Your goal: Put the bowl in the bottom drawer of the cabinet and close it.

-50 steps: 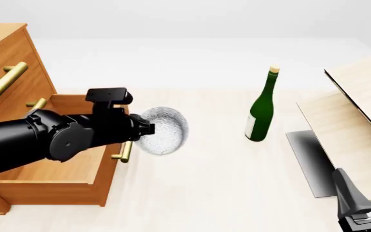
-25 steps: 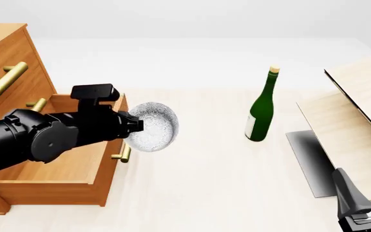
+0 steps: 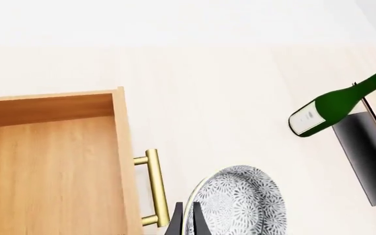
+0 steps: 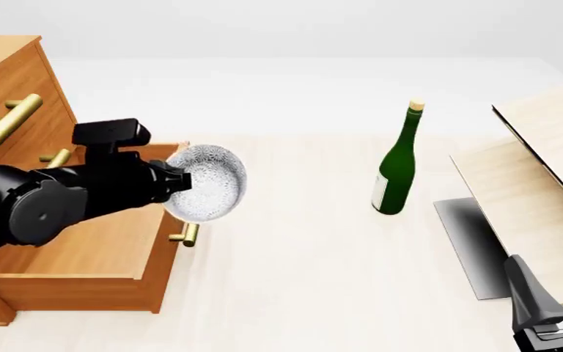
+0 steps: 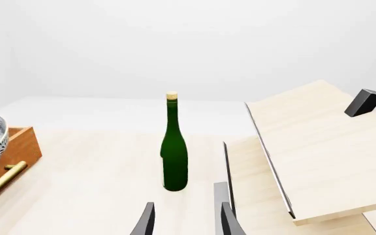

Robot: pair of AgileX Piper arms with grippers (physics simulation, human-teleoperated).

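Observation:
The speckled white bowl (image 4: 204,192) hangs tipped on its side in my left gripper (image 4: 176,183), which is shut on its rim. It hovers just above the front edge of the pulled-out bottom drawer (image 4: 86,249), over the brass handle (image 4: 190,235). In the left wrist view the bowl (image 3: 240,205) lies beside the handle (image 3: 154,186), and the drawer's inside (image 3: 44,171) shows bare wood. The cabinet (image 4: 8,117) stands at the left. My right gripper (image 5: 184,220) is open and idle at the lower right, its fingers (image 4: 531,293) showing near the pale boards.
A green bottle (image 4: 397,165) stands upright in the middle of the table. Pale wood boards (image 4: 545,183) lean at the right over a dark grey plate (image 4: 468,242). A small dark block (image 5: 364,102) rests on the upper board.
My left arm has drawn back to the left with the bowl, bringing it from past the handle to over the drawer's front edge. The right arm has stayed still.

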